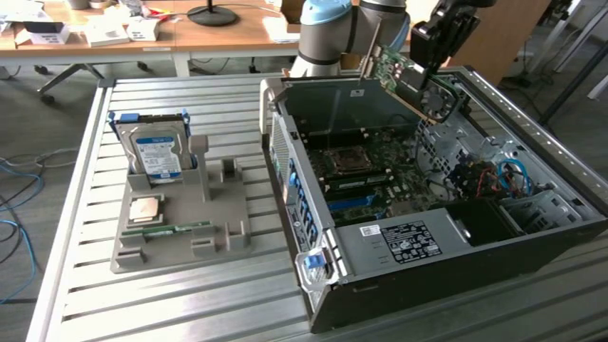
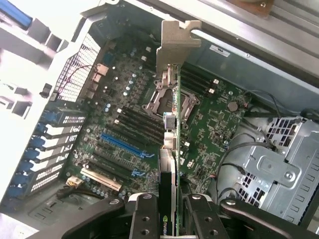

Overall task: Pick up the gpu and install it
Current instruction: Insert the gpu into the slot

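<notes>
Gripper [image 2: 172,221] clenched on the gpu [image 2: 169,149]; its fingers [image 2: 144,219] press on both flat faces of the card, which runs edge-on away from the wrist camera; silver bracket [image 2: 177,42] at the end farthest from the grip.

Position: gpu [image 1: 391,71] is held in the air above the open computer case [image 1: 418,292], over the end of the case nearest the arm's base; it is tilted rather than square to the case walls; clear of the motherboard [image 1: 380,178] inside the case, touching nothing there. Not seated; judged to be mid-carry, insertion not yet done.

Beside the case: grey holder [image 1: 218,214] with hard drive [image 1: 156,157] standing in it and memory stick [image 1: 176,230] lying in it; well apart from the gripper, untouched.

Risks, as judged:
- card comes down off the line of the blue slot [image 2: 122,144]; the contact edge would land on bare board or the black slots next to it; cause: tilt not corrected before descent
- bracket catches the case's wall or rim; cause: bracket end leads and juts past the card
- card pivots in the grip; cause: it is held near its middle, with a free length on each side
- contact with the CPU socket [image 2: 169,102], which lies under the card in the wrist view; cause: descending too early
</notes>
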You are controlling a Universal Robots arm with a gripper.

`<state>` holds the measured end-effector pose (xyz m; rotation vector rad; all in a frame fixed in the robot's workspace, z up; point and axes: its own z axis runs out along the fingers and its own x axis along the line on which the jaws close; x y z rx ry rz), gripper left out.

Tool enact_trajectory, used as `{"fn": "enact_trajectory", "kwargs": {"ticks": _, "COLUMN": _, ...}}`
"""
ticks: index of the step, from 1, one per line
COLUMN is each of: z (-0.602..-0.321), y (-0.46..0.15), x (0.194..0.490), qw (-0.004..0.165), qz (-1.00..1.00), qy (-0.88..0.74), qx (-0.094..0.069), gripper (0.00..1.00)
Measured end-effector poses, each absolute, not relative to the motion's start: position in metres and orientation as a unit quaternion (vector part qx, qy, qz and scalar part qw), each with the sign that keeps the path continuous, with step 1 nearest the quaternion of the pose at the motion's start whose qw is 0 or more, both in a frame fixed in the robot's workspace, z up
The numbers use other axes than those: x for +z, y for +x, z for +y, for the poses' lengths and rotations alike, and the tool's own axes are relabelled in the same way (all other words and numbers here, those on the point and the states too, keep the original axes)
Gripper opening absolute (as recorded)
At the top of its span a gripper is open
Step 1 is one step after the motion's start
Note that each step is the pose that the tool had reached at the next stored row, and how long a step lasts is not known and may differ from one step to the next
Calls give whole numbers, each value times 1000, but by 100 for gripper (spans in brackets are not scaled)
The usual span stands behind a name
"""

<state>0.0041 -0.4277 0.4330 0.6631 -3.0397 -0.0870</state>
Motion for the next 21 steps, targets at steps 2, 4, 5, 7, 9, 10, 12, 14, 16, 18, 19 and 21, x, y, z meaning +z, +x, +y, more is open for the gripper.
{"fn": "enact_trajectory", "kwargs": {"ticks": 2, "z": -428, "y": 4, "x": 433, "qw": 15, "qz": -975, "qy": 220, "qx": -28, "gripper": 26}}
{"fn": "enact_trajectory", "kwargs": {"ticks": 4, "z": -428, "y": 4, "x": 433, "qw": 15, "qz": -973, "qy": 227, "qx": -28, "gripper": 26}}
{"fn": "enact_trajectory", "kwargs": {"ticks": 5, "z": -428, "y": 4, "x": 433, "qw": 15, "qz": -973, "qy": 231, "qx": -28, "gripper": 26}}
{"fn": "enact_trajectory", "kwargs": {"ticks": 7, "z": -428, "y": 4, "x": 433, "qw": 15, "qz": -971, "qy": 238, "qx": -28, "gripper": 26}}
{"fn": "enact_trajectory", "kwargs": {"ticks": 9, "z": -428, "y": 4, "x": 432, "qw": 15, "qz": -969, "qy": 244, "qx": -27, "gripper": 26}}
{"fn": "enact_trajectory", "kwargs": {"ticks": 10, "z": -428, "y": 4, "x": 432, "qw": 16, "qz": -968, "qy": 248, "qx": -27, "gripper": 26}}
{"fn": "enact_trajectory", "kwargs": {"ticks": 12, "z": -428, "y": 4, "x": 432, "qw": 16, "qz": -967, "qy": 254, "qx": -27, "gripper": 26}}
{"fn": "enact_trajectory", "kwargs": {"ticks": 14, "z": -428, "y": 4, "x": 432, "qw": 16, "qz": -965, "qy": 261, "qx": -27, "gripper": 26}}
{"fn": "enact_trajectory", "kwargs": {"ticks": 16, "z": -428, "y": 4, "x": 432, "qw": 16, "qz": -963, "qy": 269, "qx": -27, "gripper": 26}}
{"fn": "enact_trajectory", "kwargs": {"ticks": 18, "z": -428, "y": 4, "x": 432, "qw": 16, "qz": -961, "qy": 276, "qx": -27, "gripper": 26}}
{"fn": "enact_trajectory", "kwargs": {"ticks": 19, "z": -428, "y": 4, "x": 432, "qw": 16, "qz": -960, "qy": 279, "qx": -27, "gripper": 26}}
{"fn": "enact_trajectory", "kwargs": {"ticks": 21, "z": -428, "y": 4, "x": 432, "qw": 17, "qz": -958, "qy": 286, "qx": -27, "gripper": 26}}
